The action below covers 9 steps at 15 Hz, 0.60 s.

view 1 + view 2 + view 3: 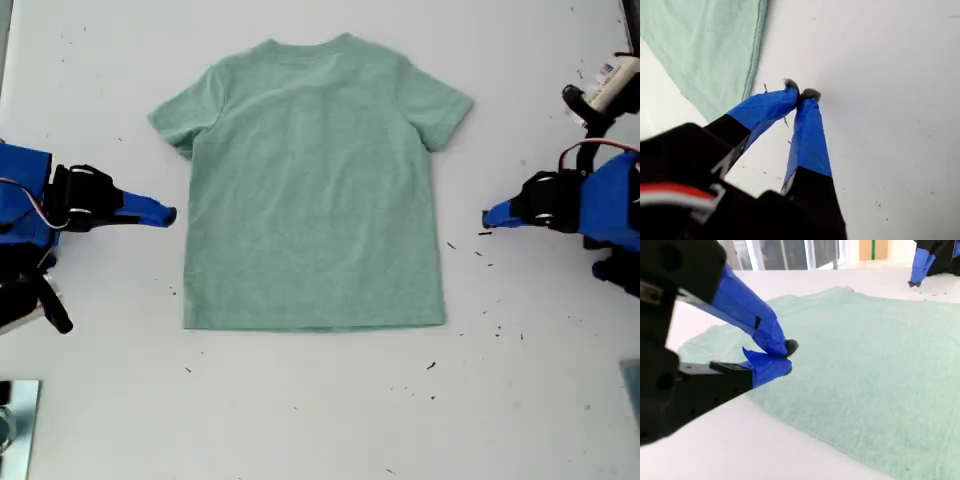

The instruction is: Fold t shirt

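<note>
The t shirt (312, 190) is lying flat mid-desk (300, 430), neck far. Our first claw (487, 217) at the exterior view's right and our second claw (170, 213) at its left are both pressed together, empty. We are judging each should spread, then pinch a sleeve edge evenly.

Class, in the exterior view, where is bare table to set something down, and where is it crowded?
Free: the wide strip of table below the t shirt hem, and the exterior view's top left corner above the sleeve. Crowded: both sides of the shirt, where my second gripper and my first gripper point in.
</note>
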Motion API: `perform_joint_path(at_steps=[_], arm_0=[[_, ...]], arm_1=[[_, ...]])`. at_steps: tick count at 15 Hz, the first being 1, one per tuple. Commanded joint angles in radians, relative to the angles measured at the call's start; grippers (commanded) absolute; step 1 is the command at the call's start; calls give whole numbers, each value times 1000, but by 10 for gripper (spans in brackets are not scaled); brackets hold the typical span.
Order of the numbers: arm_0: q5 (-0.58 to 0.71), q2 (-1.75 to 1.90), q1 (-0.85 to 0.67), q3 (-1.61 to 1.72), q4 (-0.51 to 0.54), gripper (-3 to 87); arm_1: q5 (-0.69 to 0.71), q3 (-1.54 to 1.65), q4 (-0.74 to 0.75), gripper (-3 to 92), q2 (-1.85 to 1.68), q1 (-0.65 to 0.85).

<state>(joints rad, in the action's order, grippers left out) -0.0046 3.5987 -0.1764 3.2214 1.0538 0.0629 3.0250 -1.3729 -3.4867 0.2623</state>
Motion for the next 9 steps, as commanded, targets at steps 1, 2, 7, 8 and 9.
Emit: perform_joint_path(at_steps=[1,2,7,8,9], arm_0=[[-11,8,20,-2,3,-2],[-12,8,25,-2,3,-2],[-14,8,23,-2,3,-2],[-12,8,23,-2,3,-2],[-14,8,25,-3,3,-2]], arm_1=[[123,-305,23,24,288,66],[272,-592,-28,24,592,149],[882,-1595,-291,208,1439,491],[925,-1641,-293,301,1485,532],[942,-1660,-308,299,1506,569]])
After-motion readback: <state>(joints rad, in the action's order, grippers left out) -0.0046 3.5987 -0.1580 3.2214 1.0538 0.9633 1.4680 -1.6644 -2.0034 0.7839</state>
